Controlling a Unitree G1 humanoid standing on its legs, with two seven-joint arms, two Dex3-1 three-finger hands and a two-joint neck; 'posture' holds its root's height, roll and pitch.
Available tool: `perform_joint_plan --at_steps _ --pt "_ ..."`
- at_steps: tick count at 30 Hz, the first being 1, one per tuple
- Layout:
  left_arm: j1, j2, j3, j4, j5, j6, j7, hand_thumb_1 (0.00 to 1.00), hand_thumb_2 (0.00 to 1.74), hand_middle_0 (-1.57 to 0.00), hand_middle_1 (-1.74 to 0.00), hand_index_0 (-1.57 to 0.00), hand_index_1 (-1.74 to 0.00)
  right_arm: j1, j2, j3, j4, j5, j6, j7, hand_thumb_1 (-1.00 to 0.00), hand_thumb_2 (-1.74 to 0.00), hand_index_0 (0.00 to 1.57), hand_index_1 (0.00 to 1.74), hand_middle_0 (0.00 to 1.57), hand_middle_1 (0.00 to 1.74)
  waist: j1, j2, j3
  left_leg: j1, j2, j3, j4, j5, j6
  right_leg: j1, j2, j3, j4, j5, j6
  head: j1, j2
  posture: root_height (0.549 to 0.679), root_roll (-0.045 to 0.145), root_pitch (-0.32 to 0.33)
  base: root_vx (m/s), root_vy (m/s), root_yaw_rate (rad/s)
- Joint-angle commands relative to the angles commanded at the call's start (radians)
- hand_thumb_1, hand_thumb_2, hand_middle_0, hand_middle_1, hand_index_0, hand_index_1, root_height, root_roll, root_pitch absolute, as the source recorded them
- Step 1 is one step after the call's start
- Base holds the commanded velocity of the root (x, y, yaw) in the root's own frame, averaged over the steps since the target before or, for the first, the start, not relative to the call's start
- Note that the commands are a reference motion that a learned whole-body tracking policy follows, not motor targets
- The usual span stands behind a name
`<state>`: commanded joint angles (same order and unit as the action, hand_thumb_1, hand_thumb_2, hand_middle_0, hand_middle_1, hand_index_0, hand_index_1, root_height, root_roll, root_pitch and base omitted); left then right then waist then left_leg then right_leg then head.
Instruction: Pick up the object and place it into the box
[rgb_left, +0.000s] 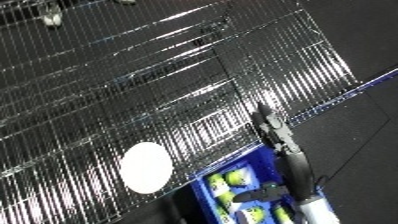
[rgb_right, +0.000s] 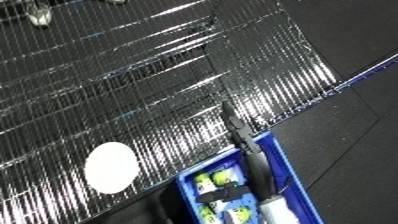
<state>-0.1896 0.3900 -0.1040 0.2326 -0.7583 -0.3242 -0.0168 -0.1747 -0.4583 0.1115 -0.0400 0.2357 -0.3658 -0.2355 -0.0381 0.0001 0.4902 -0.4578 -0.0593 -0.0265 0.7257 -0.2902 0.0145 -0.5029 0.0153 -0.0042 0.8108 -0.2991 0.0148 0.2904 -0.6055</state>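
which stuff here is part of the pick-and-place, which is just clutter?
Job:
- blue bin
- yellow-green and white items already in the bin
- right hand, reaching over the bin toward the rack

Lying about:
- wire rack
- white disc on the rack

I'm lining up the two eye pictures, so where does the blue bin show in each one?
Left eye view: blue bin at the bottom edge, right of centre.
Right eye view: blue bin at the bottom edge, right of centre, showing more rim.
Shared landmark: the white disc on the wire shelf, just left of the bin.
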Motion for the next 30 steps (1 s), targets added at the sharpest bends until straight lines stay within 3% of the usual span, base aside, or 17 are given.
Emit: perform_joint_plan --at_steps 4,7,11,19,24,30 --pt "0.006 0.003 -0.004 -0.002 0.005 0.017 -0.011 1.0 1.74 -1.57 -1.74 -1.57 -1.74 -0.022 0.002 0.029 0.008 -0.002 0.037 0.028 0.0 0.0 0.0 0.0 0.0 0.0 0.028 -0.007 -0.002 -0.006 -0.002 -0.01 0.014 0.003 -0.001 0.004 -0.002 -0.015 0.021 -0.012 -0.0003 -0.061 -0.041 0.63 0.063 0.014 0.083 -0.045 0.271" --pt "0.014 0.007 -0.012 -0.006 0.007 0.031 -0.021 1.0 1.74 -1.57 -1.74 -1.57 -1.74 -0.032 0.004 0.055 0.021 -0.008 0.062 0.047 0.0 0.0 0.0 0.0 0.0 0.0 0.048 -0.01 -0.002 -0.001 -0.005 -0.017 0.023 0.004 -0.0027 0.015 -0.0117 -0.026 0.038 -0.023 -0.0008 -0.122 -0.109 0.628 0.062 0.004 0.113 -0.026 0.346" --pt "0.021 0.012 -0.019 -0.007 0.011 0.044 -0.038 1.0 1.74 -1.57 -1.74 -1.57 -1.74 -0.041 0.006 0.081 0.037 -0.017 0.078 0.056 0.0 0.0 0.0 0.0 0.0 0.0 0.064 -0.013 0.001 0.007 -0.009 -0.021 0.033 0.002 -0.0035 0.026 -0.024 -0.037 0.052 -0.032 0.0003 -0.127 -0.117 0.628 0.062 -0.008 0.07 -0.017 0.224" --pt "0.022 0.012 -0.018 -0.007 0.012 0.044 -0.04 1.0 1.74 -1.57 -1.74 -1.57 -1.74 -0.043 0.007 0.084 0.04 -0.018 0.077 0.055 0.0 0.0 0.0 0.0 0.0 0.0 0.064 -0.014 0.002 0.008 -0.01 -0.022 0.035 0.001 -0.0034 0.027 -0.0253 -0.038 0.053 -0.033 0.0004 -0.127 -0.117 0.627 0.062 -0.009 0.002 0.0 0.008" --pt "0.025 0.016 -0.029 -0.002 0.015 0.048 -0.053 1.0 1.74 -1.57 -1.74 -1.57 -1.74 -0.049 -0.001 0.108 0.052 -0.019 0.095 0.068 0.0 0.0 0.0 0.0 0.0 0.0 0.079 -0.016 0.002 0.012 -0.012 -0.022 0.048 -0.003 -0.0021 0.029 -0.0313 -0.046 0.069 -0.038 -0.0004 -0.115 -0.18 0.626 0.062 -0.019 0.069 0.002 0.141" --pt "0.032 0.025 -0.052 -0.018 0.023 0.055 -0.057 1.0 1.74 -1.57 -1.74 -1.57 -1.74 -0.099 0.007 0.141 0.115 -0.002 0.113 0.077 0.0 0.0 0.0 0.0 0.0 0.0 0.099 0.002 0.025 -0.018 -0.029 -0.017 0.094 -0.012 0.0022 -0.016 -0.0382 -0.052 0.122 -0.037 -0.0015 -0.036 -0.158 0.616 0.06 -0.031 0.059 0.042 0.195"
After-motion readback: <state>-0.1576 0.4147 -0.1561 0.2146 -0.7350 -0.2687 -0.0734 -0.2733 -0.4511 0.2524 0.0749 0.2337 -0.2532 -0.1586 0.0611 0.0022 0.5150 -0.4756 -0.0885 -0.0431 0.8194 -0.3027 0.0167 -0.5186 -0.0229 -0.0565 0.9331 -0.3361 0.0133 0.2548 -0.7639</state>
